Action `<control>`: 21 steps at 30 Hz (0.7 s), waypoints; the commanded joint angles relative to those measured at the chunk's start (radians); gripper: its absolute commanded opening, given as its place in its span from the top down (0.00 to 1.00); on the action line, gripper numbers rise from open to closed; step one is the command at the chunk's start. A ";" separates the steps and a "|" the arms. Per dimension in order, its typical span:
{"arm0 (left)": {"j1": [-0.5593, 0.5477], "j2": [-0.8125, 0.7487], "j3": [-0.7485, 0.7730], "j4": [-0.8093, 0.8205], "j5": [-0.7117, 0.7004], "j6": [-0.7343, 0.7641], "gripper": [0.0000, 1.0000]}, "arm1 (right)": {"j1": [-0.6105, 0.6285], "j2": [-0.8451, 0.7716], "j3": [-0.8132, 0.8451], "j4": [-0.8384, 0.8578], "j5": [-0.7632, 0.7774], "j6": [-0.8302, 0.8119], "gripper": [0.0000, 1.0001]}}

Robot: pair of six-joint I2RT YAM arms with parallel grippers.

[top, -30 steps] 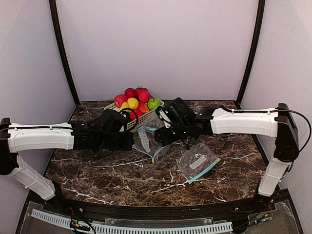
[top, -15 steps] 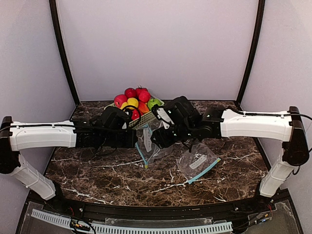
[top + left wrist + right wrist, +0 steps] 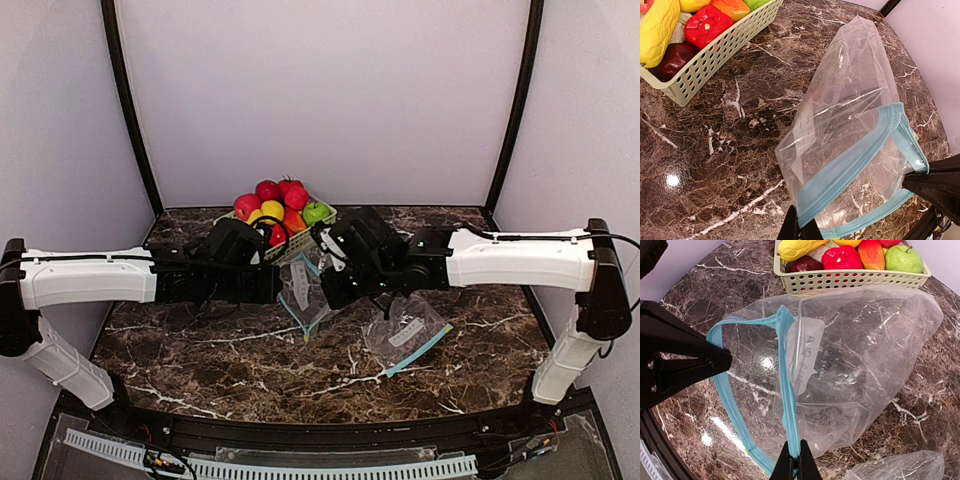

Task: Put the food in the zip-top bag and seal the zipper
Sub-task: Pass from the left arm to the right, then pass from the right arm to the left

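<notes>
The zip-top bag (image 3: 855,350) gapes open; our left gripper (image 3: 800,229) and right gripper (image 3: 796,462) each clamp its blue zipper rim, and the food (image 3: 272,210) lies in the basket (image 3: 715,55).

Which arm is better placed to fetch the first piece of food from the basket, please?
Probably the left. The left gripper and right gripper both pinch the bag by its blue zipper rim, but the top view shows the left one closer to the basket, dark red fruit and red pepper nearest; for the right it sits farther off.
</notes>
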 commanded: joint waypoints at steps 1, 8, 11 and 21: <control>0.003 -0.019 -0.024 0.016 0.011 0.010 0.99 | 0.007 0.006 0.024 -0.008 0.020 -0.006 1.00; 0.002 -0.148 -0.085 0.050 0.084 0.181 0.34 | -0.024 0.011 0.056 -0.047 -0.137 -0.102 1.00; 0.002 -0.214 -0.056 -0.011 0.113 0.303 0.12 | -0.038 0.016 0.063 -0.066 -0.219 -0.148 1.00; 0.007 -0.170 0.136 -0.214 0.195 0.548 0.01 | -0.050 0.040 0.108 -0.123 -0.380 -0.213 1.00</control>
